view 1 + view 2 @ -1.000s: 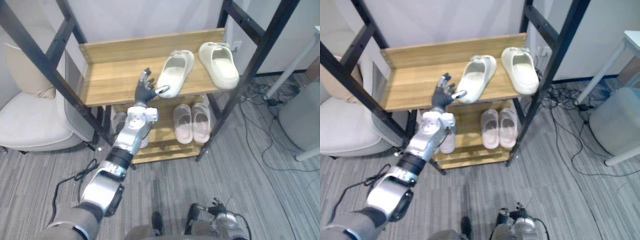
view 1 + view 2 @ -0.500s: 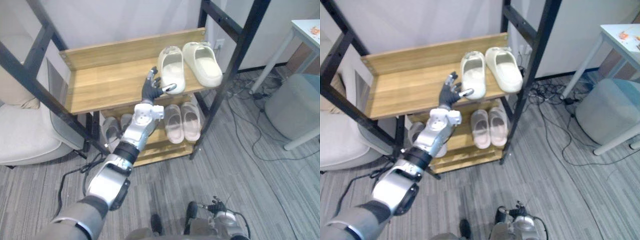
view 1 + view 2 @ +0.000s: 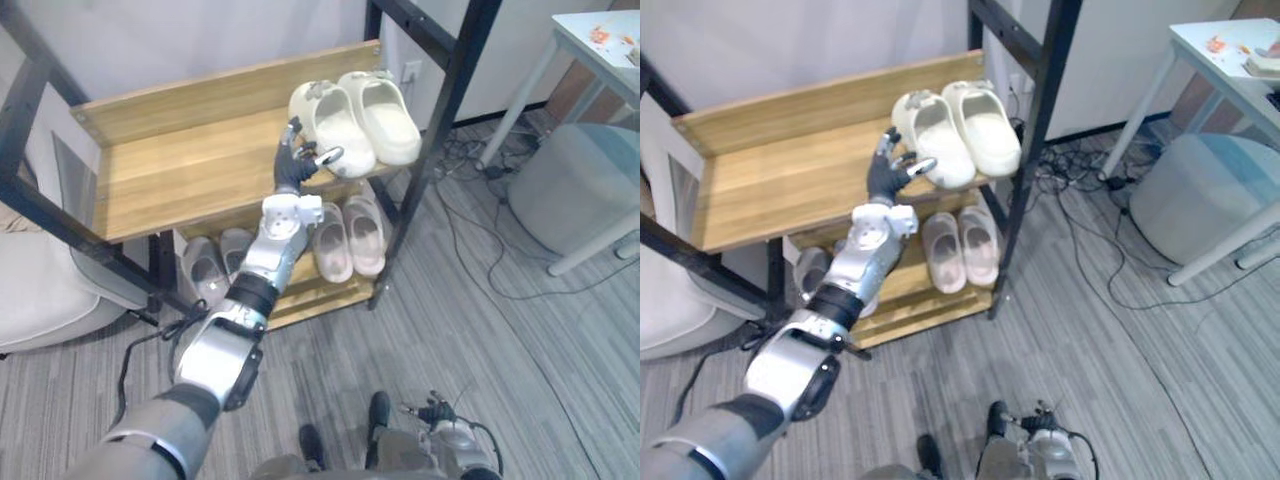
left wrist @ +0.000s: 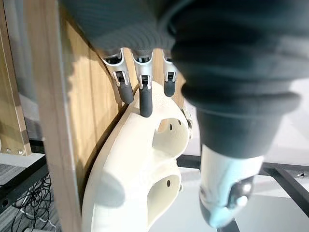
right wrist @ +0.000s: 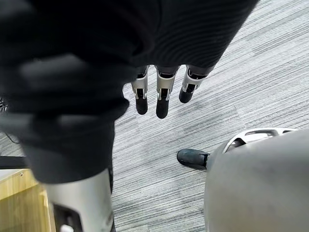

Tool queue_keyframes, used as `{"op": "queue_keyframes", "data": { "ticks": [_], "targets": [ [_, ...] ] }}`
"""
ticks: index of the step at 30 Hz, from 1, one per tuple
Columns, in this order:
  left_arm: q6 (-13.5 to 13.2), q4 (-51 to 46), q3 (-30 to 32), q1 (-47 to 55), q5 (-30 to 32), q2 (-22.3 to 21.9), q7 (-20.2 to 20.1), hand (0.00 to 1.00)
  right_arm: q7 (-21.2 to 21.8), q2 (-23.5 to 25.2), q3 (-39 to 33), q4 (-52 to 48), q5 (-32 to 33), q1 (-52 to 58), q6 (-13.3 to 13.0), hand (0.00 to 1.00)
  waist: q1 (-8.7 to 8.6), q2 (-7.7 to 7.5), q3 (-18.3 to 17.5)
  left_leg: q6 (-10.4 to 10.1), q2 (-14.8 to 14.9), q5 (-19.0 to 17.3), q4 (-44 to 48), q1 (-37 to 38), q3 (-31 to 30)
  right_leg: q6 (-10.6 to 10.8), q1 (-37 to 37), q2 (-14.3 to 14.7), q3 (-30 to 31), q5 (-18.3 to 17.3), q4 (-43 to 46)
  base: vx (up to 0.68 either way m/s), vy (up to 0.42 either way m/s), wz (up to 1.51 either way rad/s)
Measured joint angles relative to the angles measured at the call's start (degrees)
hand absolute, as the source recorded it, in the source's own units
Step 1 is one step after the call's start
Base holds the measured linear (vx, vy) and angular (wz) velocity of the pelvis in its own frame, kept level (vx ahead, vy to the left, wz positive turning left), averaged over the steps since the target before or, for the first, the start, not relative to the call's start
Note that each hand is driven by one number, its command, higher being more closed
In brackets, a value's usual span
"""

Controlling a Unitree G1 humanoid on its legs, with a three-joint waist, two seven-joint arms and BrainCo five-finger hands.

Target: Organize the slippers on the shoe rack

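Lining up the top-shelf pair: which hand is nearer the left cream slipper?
Left. The left hand is at the top shelf, fingers touching the left cream slipper; the right hand hangs low over the carpet, far from it.

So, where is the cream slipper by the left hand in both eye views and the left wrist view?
Left eye view: cream slipper, top shelf, upper middle.
Right eye view: slipper upper middle, left of its twin.
Left wrist view: slipper lower middle.
Landmark: left hand's fingers at its side.
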Motion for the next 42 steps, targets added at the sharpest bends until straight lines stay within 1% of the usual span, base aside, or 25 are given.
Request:
{"op": "queue_keyframes", "data": {
  "ticks": [5, 9, 11, 16, 19, 21, 23, 24, 25, 27, 29, 31, 33, 35, 36, 37, 39, 40, 41, 42],
  "targets": [
    [0.26, -0.55, 0.26, 0.0, 1.01, 0.81, -0.01, 0.0, 0.0, 0.01, 0.02, -0.07, 0.01, 0.0, -0.04, 0.0, 0.0, 0.04, 0.02, 0.25, 0.12, 0.16, -0.09, 0.02, -0.17, 0.01, 0.06, 0.07, -0.25, -0.02, 0.0, 0.02, 0.012, 0.01],
    [1.71, -2.52, 0.16, 0.39, 1.08, 1.37, -0.7, 0.0, 0.06, -0.02, 0.12, -0.18, 0.02, -0.07, -0.04, 0.0, -0.01, 0.37, 0.2, 0.28, 0.19, 0.21, -0.08, 0.09, -1.51, 0.17, 0.67, 0.08, -1.64, -0.14, 0.0, 0.05, 0.02, 0.14],
    [1.88, -6.32, -0.28, 2.66, 1.3, 1.66, -1.26, 0.0, 0.12, -0.01, 0.58, -0.17, 0.04, -0.17, -0.04, 0.0, 0.01, 0.49, 0.27, 0.28, 0.29, 0.21, -0.03, 0.26, -2.14, 0.22, 1.15, 0.11, -2.45, -0.18, 0.0, 0.05, 0.017, 0.19],
    [1.9, -20.74, -3.56, 10.57, 3.35, 3.21, -2.55, 0.0, 0.18, 0.07, 1.24, -0.07, 0.05, -0.06, -0.06, 0.0, 0.64, 0.72, 0.35, 0.28, 0.4, 0.21, 0.61, 0.47, -4.83, 0.21, 2.75, -0.03, -5.22, -0.17, 0.0, 0.04, 0.016, 0.24],
    [1.24, -31.25, -7.25, 14.95, 3.32, 3.02, -3.61, 0.0, 0.21, -0.11, 3.19, 0.56, 0.05, 0.2, -0.07, 0.0, 2.84, 0.79, 0.3, 0.32, 0.25, 0.23, 1.6, -0.05, -6.59, 0.21, 3.62, -0.42, -6.72, -0.23, 0.0, 0.01, 0.031, 0.31],
    [0.83, -34.97, -9.4, 16.74, 3.22, 2.55, -4.61, 0.0, 0.19, -0.14, 3.47, 0.9, 0.05, 0.17, -0.11, 0.0, 4.15, 0.85, 0.25, 0.36, 0.03, 0.26, 1.91, -0.08, -7.38, 0.19, 4.17, -0.69, -7.51, -0.49, 0.0, -0.01, 0.017, 0.32],
    [0.13, -40.19, -12.22, 20.63, 3.14, 2.4, -5.83, 0.0, 0.16, -0.15, 4.74, 1.24, 0.05, 0.2, -0.12, 0.0, 4.78, 1.01, 0.15, 0.43, -0.32, 0.3, 2.62, -0.14, -8.9, 0.26, 5.28, -1.11, -8.75, -0.88, 0.01, -0.02, 0.01, 0.37],
    [0.06, -42.25, -13.37, 22.31, 2.69, 2.4, -6.75, 0.0, 0.17, -0.27, 5.46, 1.26, 0.04, 0.24, -0.13, 0.0, 4.99, 1.07, 0.05, 0.6, -0.42, 0.41, 2.66, -0.12, -9.38, 0.24, 5.55, -1.22, -9.31, -1.02, 0.01, -0.02, 0.015, 0.29],
    [-0.12, -45.15, -15.59, 24.97, 1.87, 2.38, -8.54, 0.0, 0.16, -0.22, 5.75, 1.3, 0.04, 0.3, -0.13, 0.0, 5.75, 1.16, -0.2, 0.82, -0.49, 0.59, 2.66, -0.23, -9.62, 0.19, 5.64, -1.34, -9.72, -1.12, 0.01, -0.02, 0.017, 0.17],
    [-0.34, -46.7, -18.41, 27.37, 0.68, 2.18, -10.48, 0.0, 0.16, -0.24, 6.33, 1.51, 0.0, 0.34, -0.16, 0.0, 6.86, 1.48, -0.51, 0.9, -0.55, 0.65, 2.69, -0.35, -9.71, 0.16, 5.63, -1.41, -9.87, -1.14, 0.02, -0.02, 0.019, 0.08],
    [-0.35, -47.64, -21.11, 31.29, -0.25, 1.54, -12.41, 0.0, 0.15, -0.52, 7.57, 2.24, -0.03, 0.29, -0.2, 0.0, 7.28, 1.93, -1.53, 0.95, -0.63, 0.71, 2.73, -0.41, -10.15, 0.16, 5.79, -1.49, -10.28, -1.13, 0.04, 0.0, 0.016, 0.11],
    [-0.15, -47.69, -23.68, 36.0, -0.25, 1.23, -14.66, 0.0, 0.12, -0.47, 7.85, 2.25, -0.12, 0.02, -0.21, 0.0, 7.35, 2.09, -1.84, 0.89, -0.64, 0.72, 2.65, 1.13, -10.94, 0.29, 7.6, -1.3, -11.14, -1.41, 0.01, 0.02, 0.003, 0.15],
    [0.36, -47.27, -24.8, 40.5, -0.12, 1.45, -16.61, 0.0, 0.13, -0.32, 8.2, 2.28, -0.27, 0.34, -0.27, 0.0, 7.5, 2.03, -2.27, 0.48, -0.5, 0.45, 2.59, 2.62, -11.19, 0.37, 9.31, -1.1, -11.2, -1.96, 0.0, 0.0, 0.006, 0.07],
    [0.28, -45.14, -24.7, 44.3, 0.15, 1.39, -17.25, 0.0, 0.14, -0.19, 9.5, 2.37, -0.43, 0.4, -0.28, 0.0, 7.84, 1.77, -2.93, -0.02, -0.31, 0.11, 2.42, 2.64, -11.29, 0.22, 9.49, -0.83, -11.25, -2.15, 0.0, 0.0, 0.0, 0.0],
    [0.41, -40.97, -24.25, 47.44, 0.94, 1.37, -17.65, 0.0, 0.17, -0.04, 10.06, 2.37, -1.82, 0.32, -0.31, 0.0, 8.02, 1.71, -3.14, -0.13, -0.11, 0.16, 2.42, 3.08, -11.32, 0.08, 9.58, -0.69, -11.25, -2.24, 0.0, 0.0, 0.0, 0.0],
    [0.51, -39.62, -24.06, 48.4, 1.02, 1.34, -17.65, 0.0, 0.16, 0.04, 10.19, 2.37, -2.05, 0.32, -0.33, 0.0, 8.05, 1.62, -3.16, -0.18, -0.05, 0.16, 2.41, 3.13, -11.32, 0.04, 9.6, -0.62, -11.26, -2.27, 0.0, 0.04, 0.016, -0.04],
    [1.35, -33.83, -23.33, 51.33, 2.21, 1.31, -17.66, 0.0, 0.15, 0.36, 10.46, 2.37, -2.24, 0.32, -0.45, 0.0, 8.09, 1.37, -3.19, -0.4, 0.16, 0.23, 2.44, 3.24, -11.42, -0.01, 9.76, -0.41, -11.36, -2.29, 0.0, 0.01, 0.004, 0.02],
    [2.05, -27.87, -22.33, 53.41, 3.04, 1.26, -17.65, 0.0, 0.1, 0.94, 10.47, 2.39, -2.23, 0.38, -0.59, 0.0, 8.09, 0.91, -3.13, -0.61, 0.37, 0.31, 2.45, 3.4, -11.73, -0.11, 10.04, -0.11, -11.38, -2.36, 0.0, 0.01, 0.005, 0.06],
    [2.14, -26.5, -21.9, 53.84, 3.28, 1.22, -17.63, 0.0, 0.09, 1.02, 10.48, 2.41, -2.23, 0.38, -0.58, 0.0, 8.1, 0.76, -3.15, -0.65, 0.42, 0.31, 2.46, 3.44, -11.78, -0.19, 10.09, -0.03, -11.38, -2.41, 0.0, 0.02, 0.004, 0.06],
    [2.56, -23.22, -20.59, 54.77, 4.13, 1.15, -17.58, 0.0, 0.08, 1.16, 10.48, 2.44, -2.24, 0.42, -0.6, 0.0, 8.12, 0.28, -3.17, -0.83, 0.58, 0.32, 2.46, 3.62, -11.88, -0.33, 10.31, 0.1, -11.39, -2.52, -0.01, 0.0, 0.0, 0.0]
  ]
}}
